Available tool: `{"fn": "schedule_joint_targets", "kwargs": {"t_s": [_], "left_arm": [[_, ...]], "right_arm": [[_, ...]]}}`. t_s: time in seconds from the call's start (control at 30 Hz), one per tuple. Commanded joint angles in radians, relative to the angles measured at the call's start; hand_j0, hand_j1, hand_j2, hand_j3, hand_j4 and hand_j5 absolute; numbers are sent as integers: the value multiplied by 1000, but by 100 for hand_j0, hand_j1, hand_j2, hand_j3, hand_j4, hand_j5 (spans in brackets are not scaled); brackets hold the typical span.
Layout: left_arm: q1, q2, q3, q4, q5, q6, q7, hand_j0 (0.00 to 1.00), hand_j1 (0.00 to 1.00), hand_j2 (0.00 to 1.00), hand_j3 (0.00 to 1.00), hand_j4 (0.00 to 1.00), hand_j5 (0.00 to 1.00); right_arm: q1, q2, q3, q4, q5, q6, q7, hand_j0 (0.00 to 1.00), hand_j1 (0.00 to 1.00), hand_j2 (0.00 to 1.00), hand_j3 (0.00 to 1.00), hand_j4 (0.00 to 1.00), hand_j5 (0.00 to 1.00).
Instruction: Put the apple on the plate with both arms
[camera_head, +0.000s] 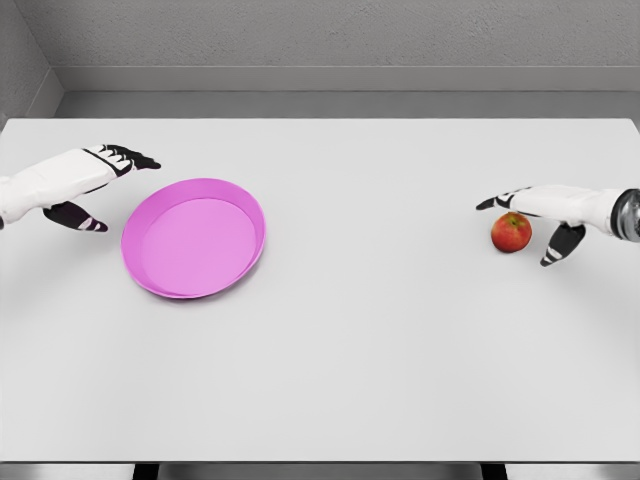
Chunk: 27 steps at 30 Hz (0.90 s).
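A red apple (511, 232) sits on the white table at the right. My right hand (530, 218) hovers just over and beside it, fingers spread on its far side and thumb on its near right; nothing is grasped. A pink plate (150, 262) lies on the left half of the table. My left hand (105, 185) is at the plate's upper left, fingers straight above the rim's far edge and thumb lower, holding nothing.
The white table (380, 330) stretches wide between plate and apple, with its front edge near the bottom of the view. A grey wall and floor strip run behind the far edge.
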Motion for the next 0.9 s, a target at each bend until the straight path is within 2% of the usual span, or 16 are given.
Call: {"fn": "schedule_joint_targets", "kwargs": {"t_s": [0.0,0.23,0.27,0.3,0.33,0.37,0.43,0.57,0.87], "left_arm": [[0,0,0,1,5,1,1,100,100,100,100,100,100],[-2,-7,-3,1,-11,1,1,100,100,100,100,100,100],[-2,-8,-3,1,-11,1,1,100,100,100,100,100,100],[0,-7,-3,1,-12,1,1,100,100,100,100,100,100],[0,-8,-3,1,-12,1,2,100,100,100,100,100,100],[0,-10,-3,1,-11,1,2,100,100,100,100,100,100],[0,-11,-3,1,-11,1,1,100,100,100,100,100,100],[0,-10,-3,1,-11,1,1,100,100,100,100,100,100],[0,-8,-1,1,-9,1,2,100,100,100,100,100,100]], "right_arm": [[-3,12,30,16,-1,0,1,100,100,100,100,100,100],[-21,23,55,33,-1,0,1,100,100,100,100,100,100],[-21,23,55,35,-1,0,1,94,94,94,94,94,94],[-21,23,55,33,-1,-1,1,70,70,70,70,70,70],[-21,23,55,33,-1,-1,1,65,65,65,65,65,65],[-21,23,55,33,-1,-1,1,53,53,53,53,53,53],[-21,23,55,33,-1,-1,1,47,47,47,47,47,47],[-21,23,55,33,-1,0,1,39,39,39,39,39,39],[-29,23,55,28,0,-1,1,38,38,38,38,38,38]]}}
